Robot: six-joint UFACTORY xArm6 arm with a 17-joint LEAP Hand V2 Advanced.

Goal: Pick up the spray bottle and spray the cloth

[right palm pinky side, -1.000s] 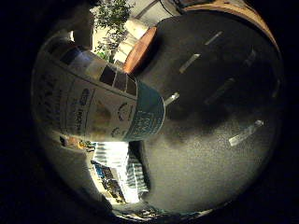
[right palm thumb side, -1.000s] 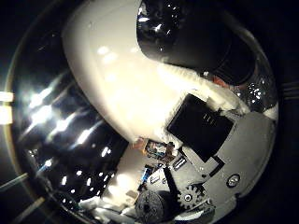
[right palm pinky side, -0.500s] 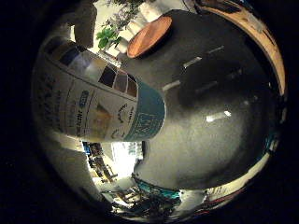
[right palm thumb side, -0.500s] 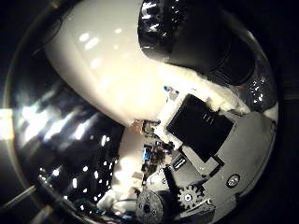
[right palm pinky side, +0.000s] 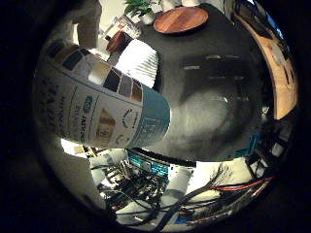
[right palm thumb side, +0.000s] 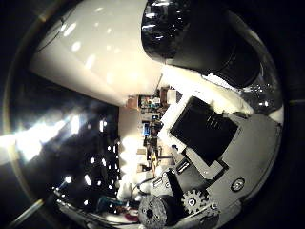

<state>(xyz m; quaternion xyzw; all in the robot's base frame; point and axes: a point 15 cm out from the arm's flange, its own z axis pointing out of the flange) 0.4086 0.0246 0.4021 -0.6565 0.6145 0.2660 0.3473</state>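
The spray bottle (right palm pinky side: 97, 107) fills much of the little finger side view, close to my palm, with a printed label and a teal band at its base. Its plain white surface (right palm thumb side: 105, 52) shows in the thumb side view. My right hand (right palm thumb side: 209, 138) has white and black parts pressed against it, and a black fingertip (right palm thumb side: 190, 33) is curled over it. A folded white cloth (right palm pinky side: 138, 60) lies on the black table (right palm pinky side: 209, 97) just beyond the bottle's base. The bottle hangs above the table without touching it.
A round wooden plate (right palm pinky side: 181, 19) sits at the far side of the table, with a green plant (right palm pinky side: 138, 6) beside it. A small brown object (right palm pinky side: 118, 41) lies near the cloth. A wooden edge (right palm pinky side: 284, 73) borders the table. Cluttered equipment (right palm pinky side: 146, 179) lies past the table's near edge.
The whole view has swung with the hand, and the white cloth now shows above the bottle instead of below it. The bottle keeps its place against the palm.
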